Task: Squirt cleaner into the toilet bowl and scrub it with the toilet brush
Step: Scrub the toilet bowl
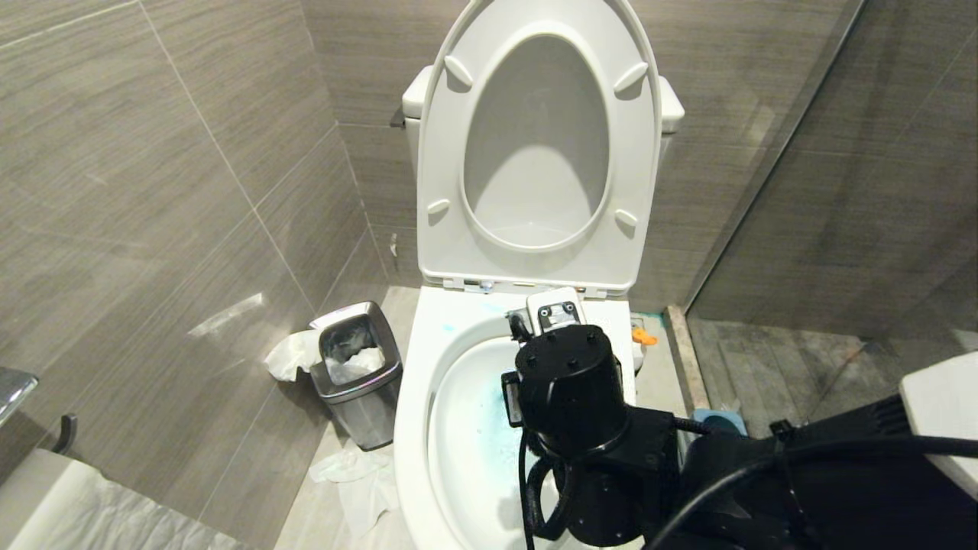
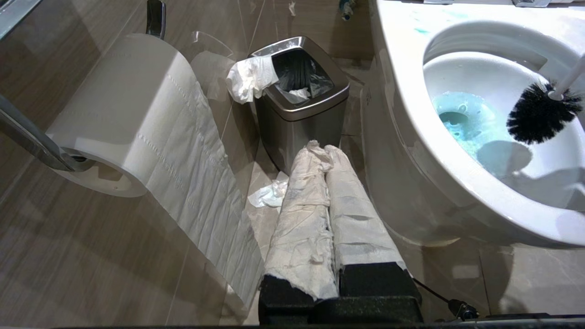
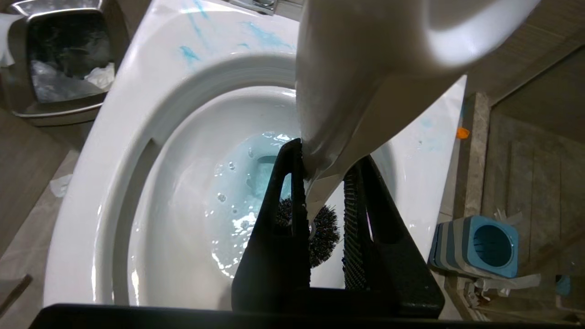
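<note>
Black right arm fills the near foreground of the head view, reaching over the toilet bowl [image 1: 416,397] with its seat and lid raised.

Left to right: toilet roll [image 2: 132,114] on its holder, steel bin [image 2: 299,98] with tissue over its rim, then the left hand [image 2: 327,153], paper-wrapped fingers pressed together, holding nothing, parked low beside the bowl. Blue cleaner [image 2: 461,121] tints the water; thin smears on the rim. Right hand [image 3: 322,196] is clamped on the white handle of the toilet brush [image 2: 541,116]; black bristle head hangs inside the basin, above the water, near the right wall. Blue-grey holder [image 3: 477,246] stands on the floor just beside the toilet.

Judgement: brush is light; handle stiff, smooth, likely slippery when wet. Grip mid-handle, firmly; bristles will flex against the ceramic.
</note>
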You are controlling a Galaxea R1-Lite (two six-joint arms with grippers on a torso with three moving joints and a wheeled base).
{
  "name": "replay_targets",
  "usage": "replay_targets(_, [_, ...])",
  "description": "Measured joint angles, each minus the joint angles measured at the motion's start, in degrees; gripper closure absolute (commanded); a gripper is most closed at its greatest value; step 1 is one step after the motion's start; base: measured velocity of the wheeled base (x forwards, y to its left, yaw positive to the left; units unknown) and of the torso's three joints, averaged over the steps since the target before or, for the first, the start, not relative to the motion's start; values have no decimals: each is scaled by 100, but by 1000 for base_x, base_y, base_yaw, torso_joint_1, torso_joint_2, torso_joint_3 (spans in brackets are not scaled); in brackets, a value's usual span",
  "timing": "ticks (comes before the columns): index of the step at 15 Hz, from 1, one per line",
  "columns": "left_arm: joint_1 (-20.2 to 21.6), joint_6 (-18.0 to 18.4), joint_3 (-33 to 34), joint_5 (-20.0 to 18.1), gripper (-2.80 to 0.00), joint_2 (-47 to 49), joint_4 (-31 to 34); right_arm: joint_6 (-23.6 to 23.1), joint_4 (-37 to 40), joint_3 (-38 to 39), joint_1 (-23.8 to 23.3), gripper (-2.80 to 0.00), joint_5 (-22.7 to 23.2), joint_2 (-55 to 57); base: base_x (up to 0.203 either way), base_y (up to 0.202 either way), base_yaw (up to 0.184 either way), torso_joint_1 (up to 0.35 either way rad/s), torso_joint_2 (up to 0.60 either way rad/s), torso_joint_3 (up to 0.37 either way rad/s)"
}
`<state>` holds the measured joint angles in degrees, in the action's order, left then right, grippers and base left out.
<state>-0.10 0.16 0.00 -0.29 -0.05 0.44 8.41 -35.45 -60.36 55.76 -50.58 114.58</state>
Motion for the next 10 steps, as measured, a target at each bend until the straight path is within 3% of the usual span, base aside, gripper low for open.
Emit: replay_targets(10, [0, 2, 0, 0, 0, 0, 0, 8, -3, -1251, -1034, 0, 182, 826, 0, 0, 0, 0, 0, 0])
